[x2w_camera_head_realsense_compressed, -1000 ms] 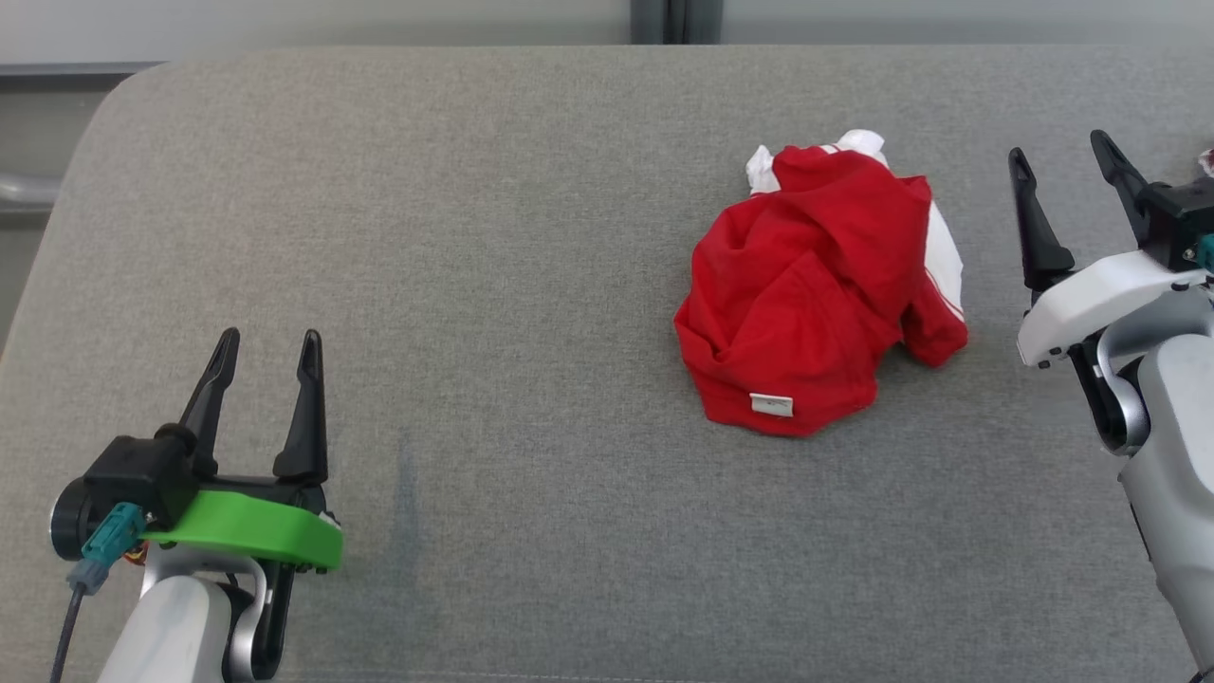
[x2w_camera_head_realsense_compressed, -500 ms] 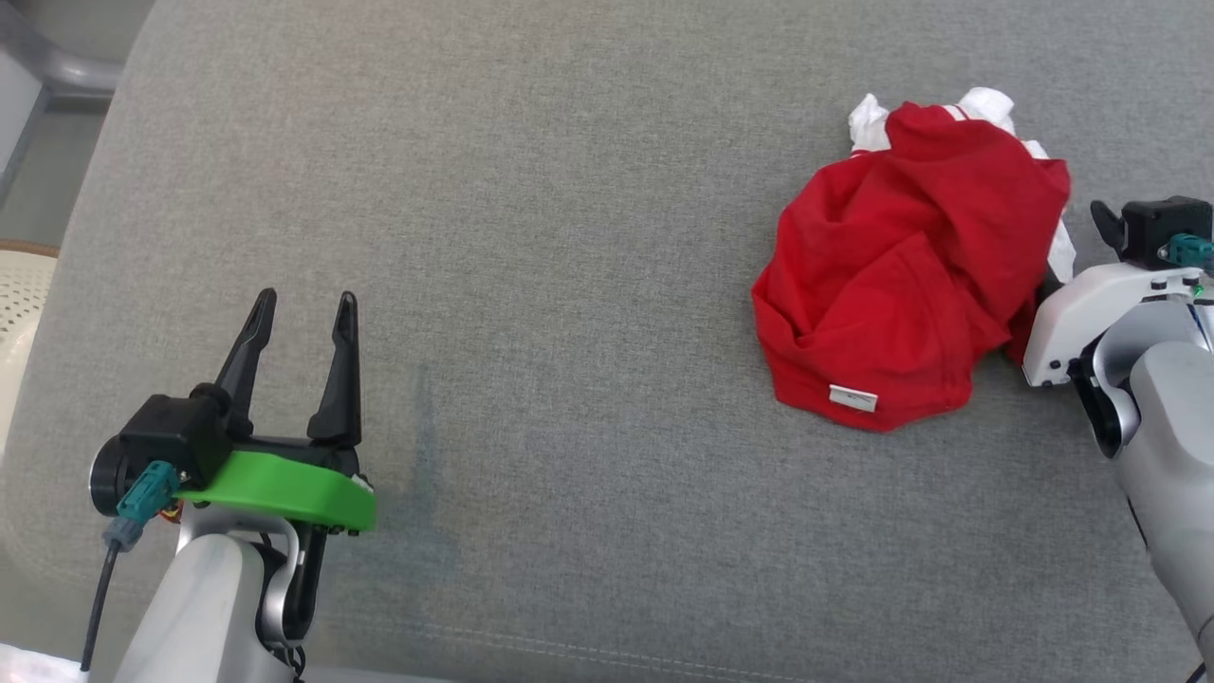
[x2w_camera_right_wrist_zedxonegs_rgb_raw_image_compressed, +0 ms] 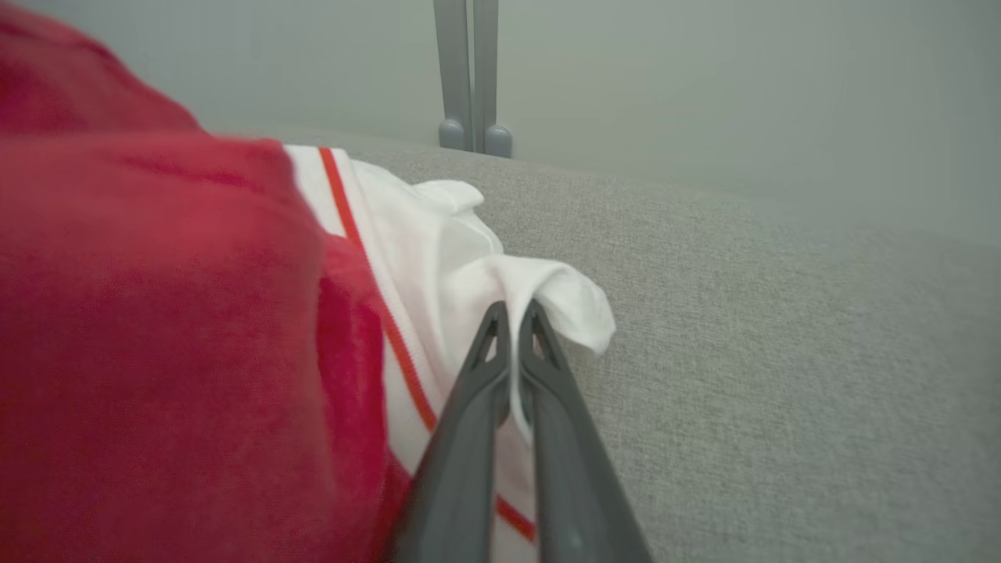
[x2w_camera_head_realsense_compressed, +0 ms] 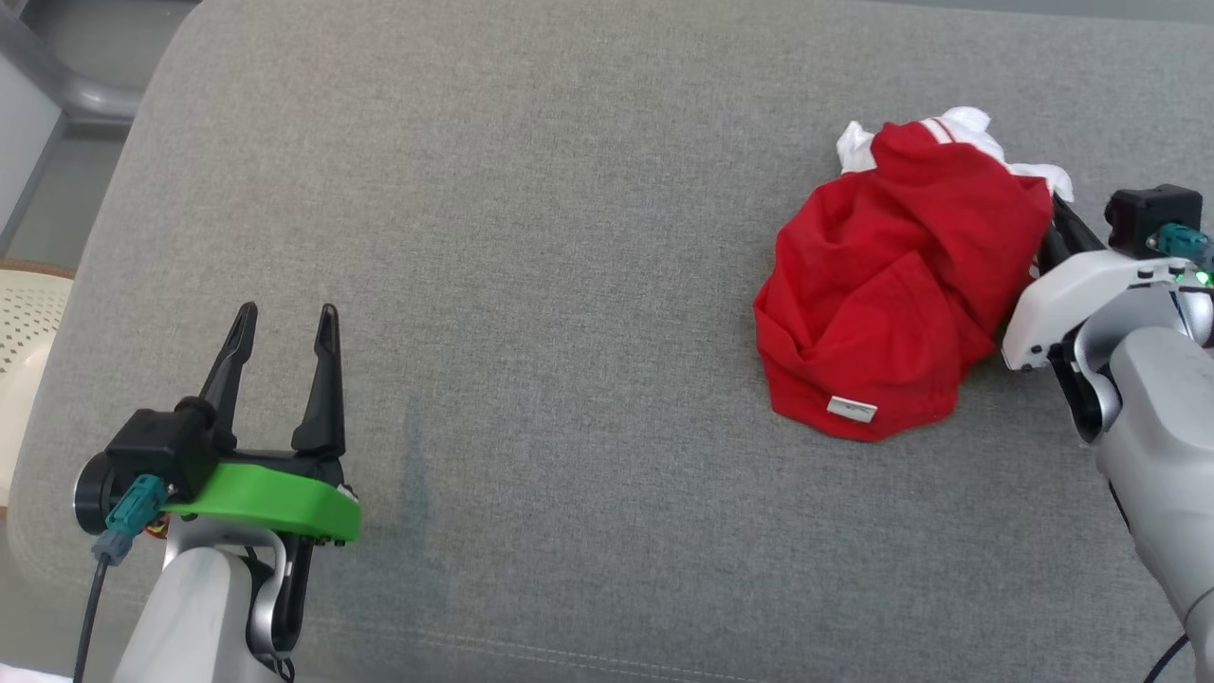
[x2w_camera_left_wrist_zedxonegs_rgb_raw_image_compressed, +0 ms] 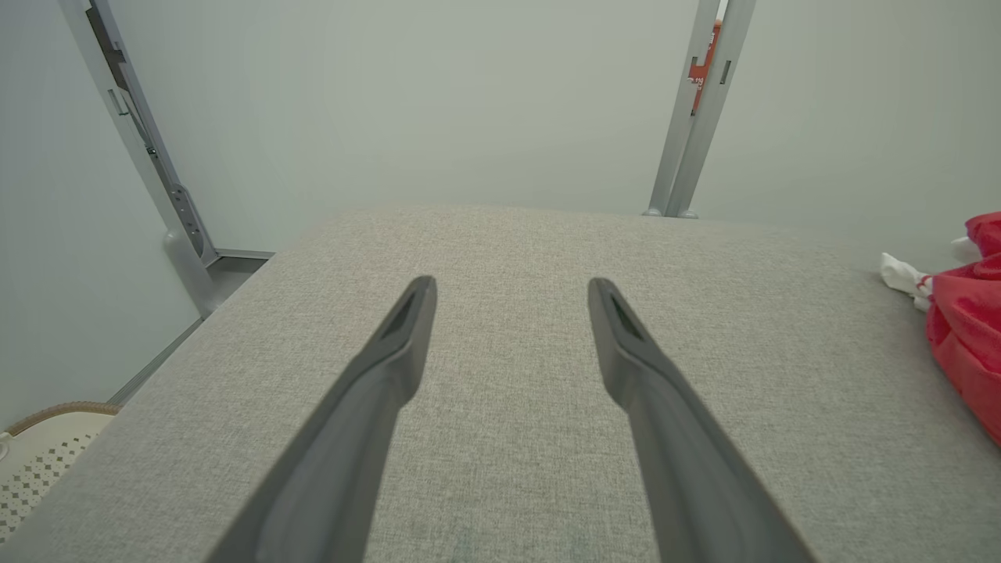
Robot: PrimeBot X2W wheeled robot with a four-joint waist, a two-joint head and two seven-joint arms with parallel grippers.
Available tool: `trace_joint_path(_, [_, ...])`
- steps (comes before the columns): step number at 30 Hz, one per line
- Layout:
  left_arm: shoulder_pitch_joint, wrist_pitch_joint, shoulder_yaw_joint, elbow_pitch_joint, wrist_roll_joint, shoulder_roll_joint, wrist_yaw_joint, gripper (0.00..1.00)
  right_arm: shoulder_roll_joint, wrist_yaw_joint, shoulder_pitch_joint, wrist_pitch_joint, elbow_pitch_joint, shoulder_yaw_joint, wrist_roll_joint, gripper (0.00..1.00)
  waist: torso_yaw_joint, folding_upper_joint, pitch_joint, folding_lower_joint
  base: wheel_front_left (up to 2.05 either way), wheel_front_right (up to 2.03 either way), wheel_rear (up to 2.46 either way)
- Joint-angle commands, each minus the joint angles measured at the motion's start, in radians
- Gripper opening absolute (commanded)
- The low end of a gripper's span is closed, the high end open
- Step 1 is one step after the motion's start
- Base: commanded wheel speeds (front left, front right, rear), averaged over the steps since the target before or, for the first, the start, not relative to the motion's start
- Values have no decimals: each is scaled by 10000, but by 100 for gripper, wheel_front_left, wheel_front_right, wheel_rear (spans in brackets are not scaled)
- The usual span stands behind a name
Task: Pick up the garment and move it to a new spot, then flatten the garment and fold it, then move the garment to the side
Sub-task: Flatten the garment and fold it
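The garment (x2w_camera_head_realsense_compressed: 892, 294) is a crumpled red shirt with white trim, lying at the right of the grey cushion (x2w_camera_head_realsense_compressed: 569, 285). At its right edge my right gripper (x2w_camera_head_realsense_compressed: 1055, 211) is shut on it. The right wrist view shows the fingers pinching a white fold of the garment (x2w_camera_right_wrist_zedxonegs_rgb_raw_image_compressed: 469, 258) at the right gripper's (x2w_camera_right_wrist_zedxonegs_rgb_raw_image_compressed: 514, 313) tips. My left gripper (x2w_camera_head_realsense_compressed: 287, 327) stands open at the lower left, far from the cloth, with nothing between its fingers. In the left wrist view the left gripper (x2w_camera_left_wrist_zedxonegs_rgb_raw_image_compressed: 511, 293) is open over bare cushion, and the garment (x2w_camera_left_wrist_zedxonegs_rgb_raw_image_compressed: 966, 328) peeks in at the right edge.
The cushion's left edge curves down toward a pale perforated basket (x2w_camera_head_realsense_compressed: 24, 332) on the floor. A grey metal post (x2w_camera_right_wrist_zedxonegs_rgb_raw_image_compressed: 471, 78) stands behind the cushion against the wall.
The right gripper went from open beside the garment to shut on its white right edge. The head camera shifted, so the whole scene moved in the picture. The left gripper stayed open.
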Motion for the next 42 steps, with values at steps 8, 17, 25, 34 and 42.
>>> trace_joint_path(8, [597, -29, 297, 26, 130, 50, -66, 100, 508, -14, 149, -126, -2829, 849, 121, 0, -300, 0, -1067, 0, 0, 0, 0])
trace_joint_path(17, [983, -30, 489, -118, 188, 94, -57, 100, 1602, -14, 1057, -123, -5172, 2335, 290, 0, -205, 0, -1435, 0, 0, 0, 0])
trace_joint_path(25, [952, -30, 441, -157, 233, -67, -71, 100, 2625, -12, 2393, -115, -4751, 4005, 479, 0, 77, 0, -1308, 0, 0, 0, 0])
trace_joint_path(34, [902, -29, 537, -102, 308, -109, -64, 100, 2871, -12, 2881, -124, -4752, 5055, 816, 100, 104, 0, -1249, 0, 0, 0, 0])
trace_joint_path(42, [1253, -29, 659, -147, 362, -4, 26, 100, 2367, -12, 2998, -124, -5933, 3370, 88, 100, -242, 0, -1699, 0, 0, 0, 0])
